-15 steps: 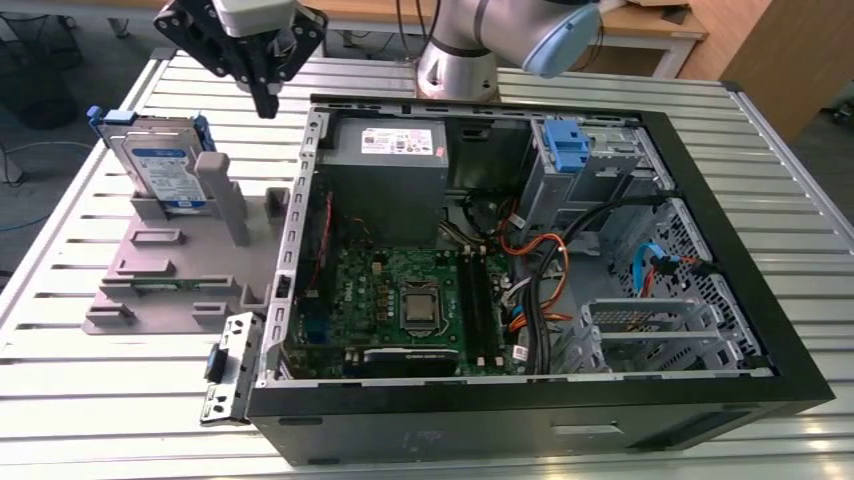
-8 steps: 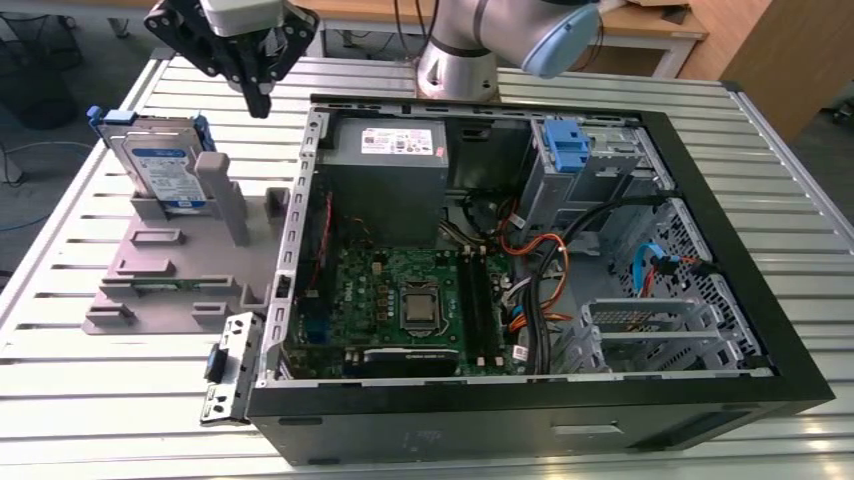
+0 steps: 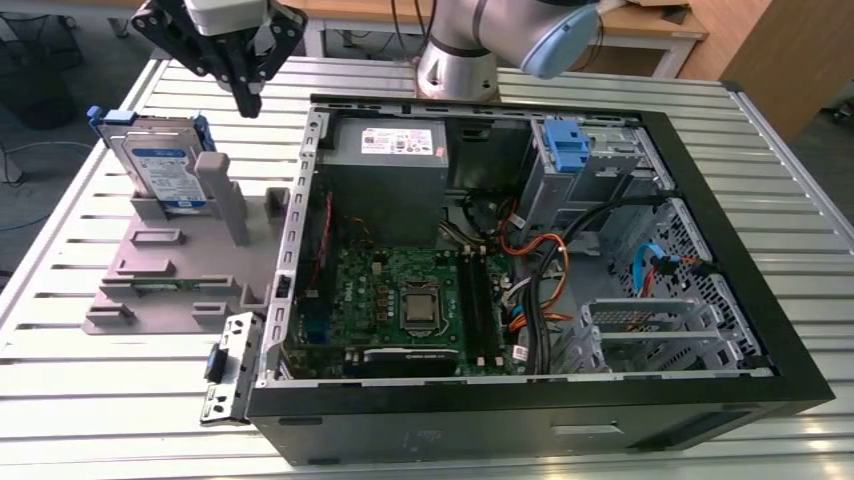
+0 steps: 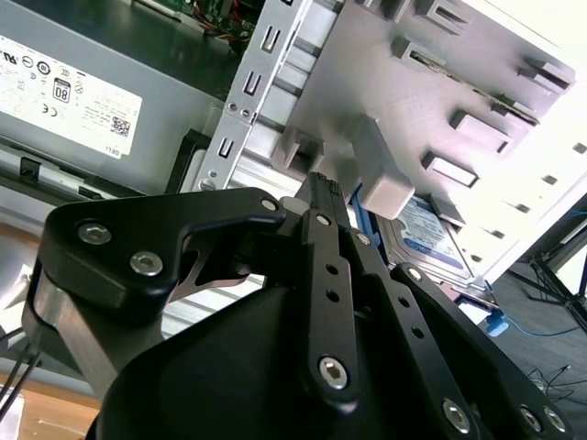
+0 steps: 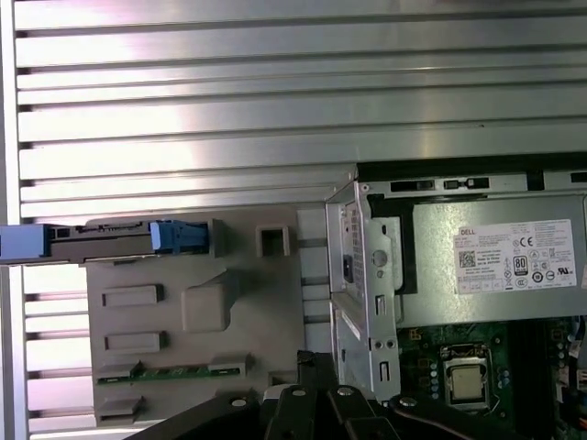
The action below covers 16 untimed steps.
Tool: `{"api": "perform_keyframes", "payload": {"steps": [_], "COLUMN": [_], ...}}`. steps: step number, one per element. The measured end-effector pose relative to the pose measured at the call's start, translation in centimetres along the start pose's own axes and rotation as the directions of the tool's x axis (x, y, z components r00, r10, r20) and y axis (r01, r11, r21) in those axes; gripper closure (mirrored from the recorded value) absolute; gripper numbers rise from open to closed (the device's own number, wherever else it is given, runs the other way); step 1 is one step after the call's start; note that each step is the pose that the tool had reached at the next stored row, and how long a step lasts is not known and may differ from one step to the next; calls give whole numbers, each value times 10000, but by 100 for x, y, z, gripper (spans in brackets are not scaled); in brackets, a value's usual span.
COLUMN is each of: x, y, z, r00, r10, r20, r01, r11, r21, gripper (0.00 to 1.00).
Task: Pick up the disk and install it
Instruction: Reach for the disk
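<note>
Hovering over the slatted table [image 3: 80,400] now, with my gripper [image 3: 250,103] hanging high above the grey plastic stand [image 3: 174,270]. That stand sits by the table's edge on the exterior view's left, just beside the open computer case [image 3: 507,425].

My jaws look pressed together, tips meeting, and nothing is caught between them. In the second wrist view the gripper [image 4: 321,183] reads the same way, closed and empty.

The disk [image 3: 158,165] is parked in that stand, up on its edge and leaning back a little. Its blue carrier frames it and its label faces the exterior camera. It's untouched, and the case hasn't got it yet.

Here's the relation that matters. The disk lies below my fingertips and off toward the exterior view's left, away from the case. I'm apart from it, not over it.

In the first wrist view the disk [image 5: 101,243] shows as a thin strip, so its top edge runs along the table's slats. I judge the thin way across that strip is the span my jaws would have to bridge.
</note>
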<state>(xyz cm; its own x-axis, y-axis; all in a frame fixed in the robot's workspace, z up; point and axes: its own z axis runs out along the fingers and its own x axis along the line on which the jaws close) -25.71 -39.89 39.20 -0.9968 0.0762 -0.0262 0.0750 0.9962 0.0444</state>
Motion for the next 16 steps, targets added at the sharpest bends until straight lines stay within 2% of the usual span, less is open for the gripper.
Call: {"api": "perform_keyframes", "payload": {"steps": [6, 16], "x": [82, 307], "y": [-6, -23], "z": [-2, -8], "r00": [10000, 10000], "r10": [1, 0], "r20": [4, 12], "r01": [-1, 0], "r11": [10000, 10000], "r21": [-1, -1], "gripper": [89, 89]}}
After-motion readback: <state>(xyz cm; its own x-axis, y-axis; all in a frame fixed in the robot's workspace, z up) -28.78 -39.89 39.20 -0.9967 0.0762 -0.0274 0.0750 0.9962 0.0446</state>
